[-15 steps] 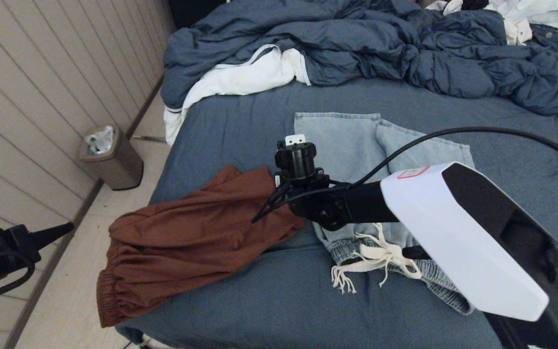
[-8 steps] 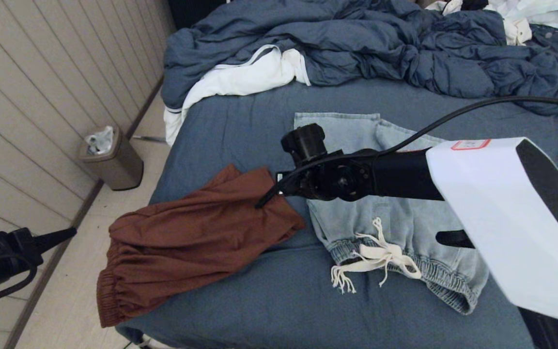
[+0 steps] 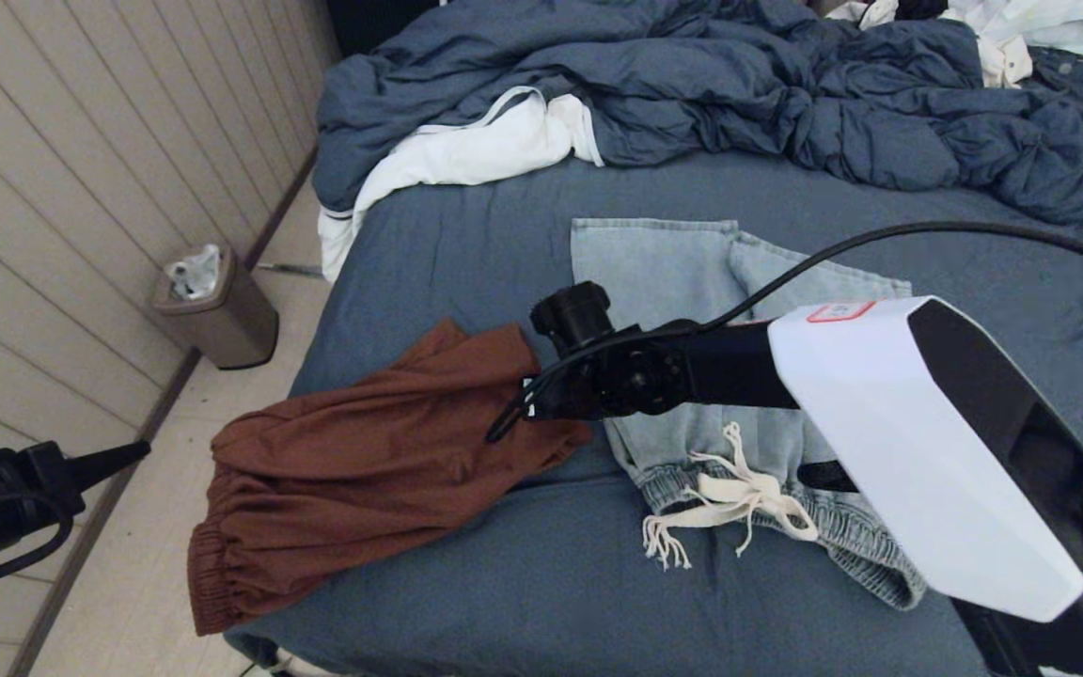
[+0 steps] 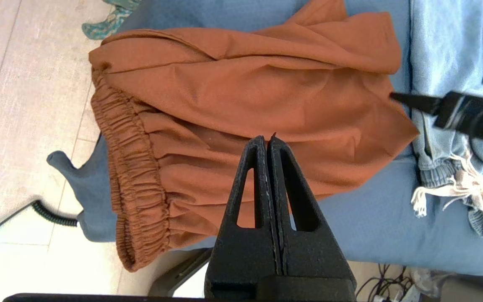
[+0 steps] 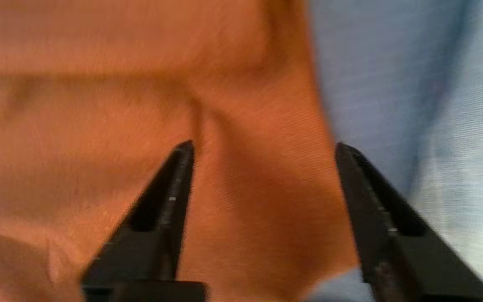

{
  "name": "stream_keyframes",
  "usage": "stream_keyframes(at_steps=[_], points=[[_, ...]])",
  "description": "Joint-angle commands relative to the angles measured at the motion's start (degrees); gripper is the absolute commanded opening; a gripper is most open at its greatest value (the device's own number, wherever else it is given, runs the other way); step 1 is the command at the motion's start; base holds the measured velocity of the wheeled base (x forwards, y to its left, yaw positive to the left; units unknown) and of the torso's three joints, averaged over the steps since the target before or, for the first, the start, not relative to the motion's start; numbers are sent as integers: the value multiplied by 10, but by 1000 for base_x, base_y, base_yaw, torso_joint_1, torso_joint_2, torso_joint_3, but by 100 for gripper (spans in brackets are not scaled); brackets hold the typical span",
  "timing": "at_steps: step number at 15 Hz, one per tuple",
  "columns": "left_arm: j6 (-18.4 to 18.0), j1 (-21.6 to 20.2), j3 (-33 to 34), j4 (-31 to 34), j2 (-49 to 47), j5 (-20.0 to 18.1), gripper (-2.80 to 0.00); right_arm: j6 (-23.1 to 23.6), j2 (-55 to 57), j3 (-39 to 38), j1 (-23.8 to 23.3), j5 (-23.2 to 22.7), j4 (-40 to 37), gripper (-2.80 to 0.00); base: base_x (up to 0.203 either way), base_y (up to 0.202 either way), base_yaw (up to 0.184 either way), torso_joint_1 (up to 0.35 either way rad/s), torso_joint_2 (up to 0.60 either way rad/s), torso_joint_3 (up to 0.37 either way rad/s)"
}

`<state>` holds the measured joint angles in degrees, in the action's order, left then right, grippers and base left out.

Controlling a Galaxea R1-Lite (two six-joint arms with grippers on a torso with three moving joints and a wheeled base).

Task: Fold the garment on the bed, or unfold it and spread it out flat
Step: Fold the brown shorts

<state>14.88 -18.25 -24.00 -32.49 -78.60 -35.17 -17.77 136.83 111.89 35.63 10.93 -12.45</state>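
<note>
A rust-brown garment with an elastic waistband lies crumpled on the front left corner of the bed, its waistband hanging over the edge. My right gripper is open just above the garment's right-hand hem; in the right wrist view the brown garment fills the space between the spread fingers of the right gripper. My left gripper is shut on nothing, held off the bed's left side. In the left wrist view the left gripper points at the brown garment.
Light denim shorts with a white drawstring lie flat just right of the brown garment. The rumpled dark blue duvet covers the bed's far end. A waste bin stands on the floor by the panelled wall.
My right arm rose and turned its wrist, then came back down to the brown garment's right hem. The garments and the left arm have not moved.
</note>
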Motion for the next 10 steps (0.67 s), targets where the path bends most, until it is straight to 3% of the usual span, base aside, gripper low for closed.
stream_keyframes(at_steps=[1,10], points=[[1,0,0,-2,-2,-2,-280,-1,14,0,0,1,-1,0,0,0,0,0,0,0],[1,0,1,-4,-19,-7,-280,18,64,4,7,-1,4,0,0,0,0,0,0,0]])
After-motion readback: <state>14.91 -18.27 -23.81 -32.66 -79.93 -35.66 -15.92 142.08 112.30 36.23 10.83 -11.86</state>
